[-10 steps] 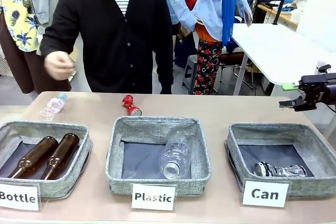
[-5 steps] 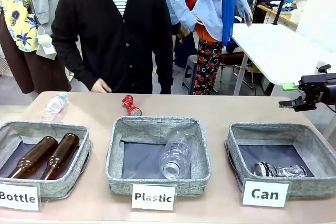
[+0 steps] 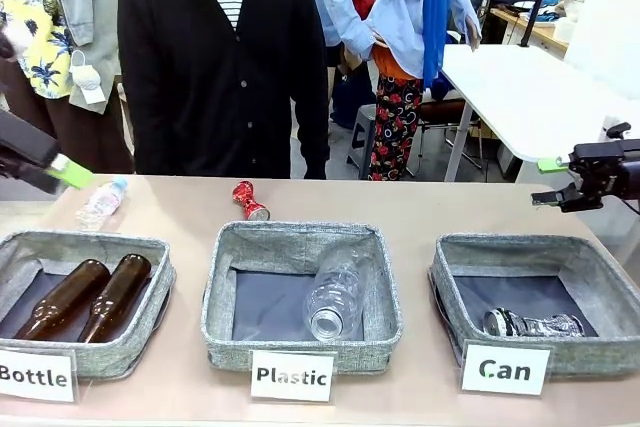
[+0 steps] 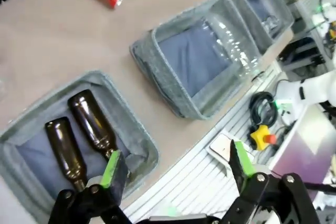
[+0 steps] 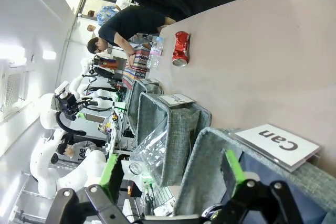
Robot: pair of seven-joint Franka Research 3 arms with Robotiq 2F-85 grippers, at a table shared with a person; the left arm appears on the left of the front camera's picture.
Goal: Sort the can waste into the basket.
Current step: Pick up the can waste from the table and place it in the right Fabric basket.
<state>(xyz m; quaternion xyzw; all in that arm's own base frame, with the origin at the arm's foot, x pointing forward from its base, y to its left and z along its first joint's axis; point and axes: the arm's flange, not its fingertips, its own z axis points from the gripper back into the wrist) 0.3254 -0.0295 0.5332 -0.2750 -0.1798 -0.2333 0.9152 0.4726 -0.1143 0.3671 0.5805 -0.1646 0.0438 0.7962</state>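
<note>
Front view gives us the silver can (image 3: 530,325) sorted in the basket (image 3: 447,292); the red can (image 3: 249,200) lies across the worktop (image 3: 420,207), ungrasped, so left claw (image 4: 175,157) and right claw (image 5: 170,163) hang released, empty.

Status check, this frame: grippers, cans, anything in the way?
Both grippers open, empty: left gripper high at left, right gripper off far right. Silver can in Can basket; red can loose on table. Plastic basket sits in front of it.
</note>
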